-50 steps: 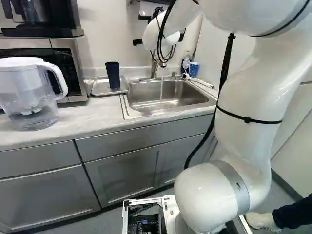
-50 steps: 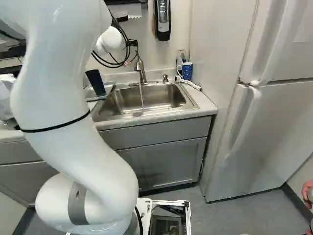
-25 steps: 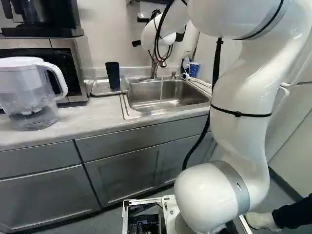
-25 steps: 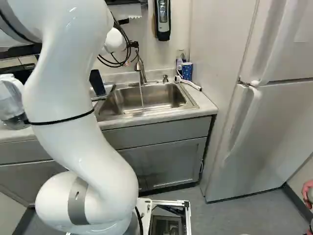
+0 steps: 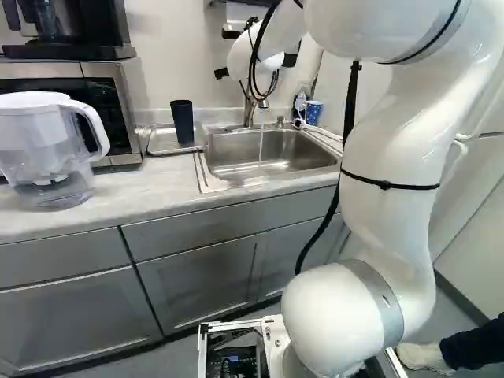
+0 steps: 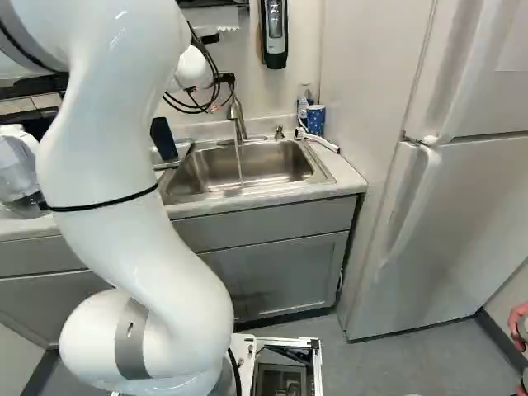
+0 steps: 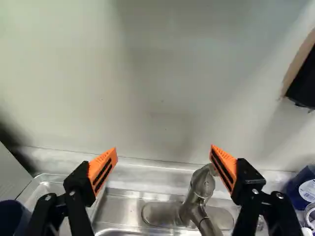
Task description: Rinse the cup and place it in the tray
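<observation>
My gripper wide, orange pads well apart, facing wall, near faucet. Faucet at 12 o'clock of sink, water running in. Dark cup stands in tray, sink's 9 o'clock. Patterned blue cup at sink's 2 o'clock. Pitcher at tray's 8 o'clock; microwave at tray's 10.

You face a kitchen: steel sink set in the surface, microwave toward its back edge, gray cabinets beneath, a refrigerator past its end.
</observation>
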Tool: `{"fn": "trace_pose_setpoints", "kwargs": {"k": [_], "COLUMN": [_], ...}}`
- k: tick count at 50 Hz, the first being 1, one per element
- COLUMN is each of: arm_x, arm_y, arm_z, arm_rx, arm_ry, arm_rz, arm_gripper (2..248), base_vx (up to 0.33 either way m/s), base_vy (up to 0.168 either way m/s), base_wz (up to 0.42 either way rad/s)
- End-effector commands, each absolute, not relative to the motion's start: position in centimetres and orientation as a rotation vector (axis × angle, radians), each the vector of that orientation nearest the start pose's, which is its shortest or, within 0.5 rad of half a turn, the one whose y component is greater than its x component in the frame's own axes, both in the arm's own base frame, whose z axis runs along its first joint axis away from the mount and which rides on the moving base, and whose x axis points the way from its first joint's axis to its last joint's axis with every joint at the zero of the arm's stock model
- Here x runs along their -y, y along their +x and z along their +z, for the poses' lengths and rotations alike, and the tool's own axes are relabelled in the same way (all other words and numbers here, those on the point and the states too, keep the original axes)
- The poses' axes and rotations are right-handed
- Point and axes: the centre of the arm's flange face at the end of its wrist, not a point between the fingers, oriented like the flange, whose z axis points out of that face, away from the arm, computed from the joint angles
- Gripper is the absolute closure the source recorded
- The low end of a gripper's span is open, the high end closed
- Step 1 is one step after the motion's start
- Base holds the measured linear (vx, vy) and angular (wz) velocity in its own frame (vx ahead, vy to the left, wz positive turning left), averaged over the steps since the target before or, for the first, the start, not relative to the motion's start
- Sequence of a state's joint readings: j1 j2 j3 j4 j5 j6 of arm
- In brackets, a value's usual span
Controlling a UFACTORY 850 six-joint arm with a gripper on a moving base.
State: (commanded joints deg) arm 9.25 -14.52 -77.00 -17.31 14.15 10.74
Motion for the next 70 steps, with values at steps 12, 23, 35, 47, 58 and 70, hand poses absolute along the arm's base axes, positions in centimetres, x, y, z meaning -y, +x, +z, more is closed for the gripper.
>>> {"fn": "trace_pose_setpoints", "kwargs": {"k": [12, 23, 35, 47, 58, 70], "arm_x": [-11.1, -11.0, -10.8, -10.8, -10.8, -10.3], "arm_y": [61.4, 60.5, 59.7, 59.7, 59.7, 58.9], "arm_z": [65.5, 65.3, 65.2, 65.2, 65.2, 65.6], "arm_rx": [0.384, 0.374, 0.361, 0.359, 0.36, 0.354], "arm_ry": [-2.397, -2.422, -2.446, -2.449, -2.447, -2.407], "arm_rz": [-1.844, -1.816, -1.789, -1.786, -1.788, -1.831], "arm_gripper": [3, 3, 3, 3, 3, 3], "base_vx": [0.0, 0.0, 0.0, 0.0, 0.0, 0.0], "base_vy": [0.0, 0.0, 0.0, 0.0, 0.0, 0.0], "base_wz": [0.0, 0.0, 0.0, 0.0, 0.0, 0.0]}}
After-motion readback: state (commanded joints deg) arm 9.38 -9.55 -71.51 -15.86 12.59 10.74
